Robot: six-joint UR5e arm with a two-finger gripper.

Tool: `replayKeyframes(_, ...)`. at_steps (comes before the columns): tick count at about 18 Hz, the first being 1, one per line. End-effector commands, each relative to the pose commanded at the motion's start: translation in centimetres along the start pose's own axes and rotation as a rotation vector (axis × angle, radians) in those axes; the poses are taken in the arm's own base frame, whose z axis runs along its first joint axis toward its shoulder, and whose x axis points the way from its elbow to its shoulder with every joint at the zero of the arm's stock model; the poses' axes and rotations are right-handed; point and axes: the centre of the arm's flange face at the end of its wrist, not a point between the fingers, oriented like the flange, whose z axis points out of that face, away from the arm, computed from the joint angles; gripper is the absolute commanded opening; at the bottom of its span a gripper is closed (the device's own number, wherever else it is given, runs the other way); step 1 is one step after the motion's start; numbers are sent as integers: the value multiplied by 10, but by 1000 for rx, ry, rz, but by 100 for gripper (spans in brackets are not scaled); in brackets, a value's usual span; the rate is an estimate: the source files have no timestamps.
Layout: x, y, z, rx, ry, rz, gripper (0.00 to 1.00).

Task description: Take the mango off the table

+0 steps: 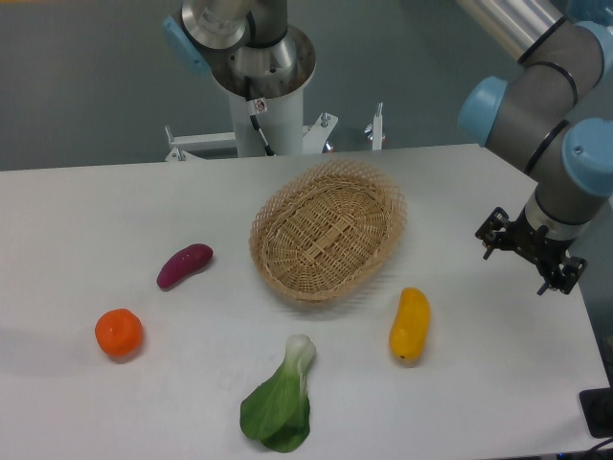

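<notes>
While mango (410,325) lies on table (115,220), end effector (530,251) hovers apart; jaws open.

Grey and silver robot arm with pale blue joint caps

The arm (536,91) has a polished silver tube, dark grey rounded joint housings and light blue caps on the joint ends. Its black gripper (530,249) is small, with thin dark fingers and bracket pieces. The base (251,57) is a shiny metal cylinder on a white column, with a thin black cable running down the front.
</notes>
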Motion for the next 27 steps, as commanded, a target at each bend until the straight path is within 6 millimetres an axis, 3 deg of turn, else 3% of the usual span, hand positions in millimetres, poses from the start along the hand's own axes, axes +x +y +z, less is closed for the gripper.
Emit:
replayKeyframes(9,1,-4,3,0,3,-2,100)
replayKeyframes(15,0,-9,15,24,23,-175,100)
replayKeyframes(21,4,-69,39,41,-21,-329,100)
replayKeyframes(27,17,-105,49,39,-10,-398,100)
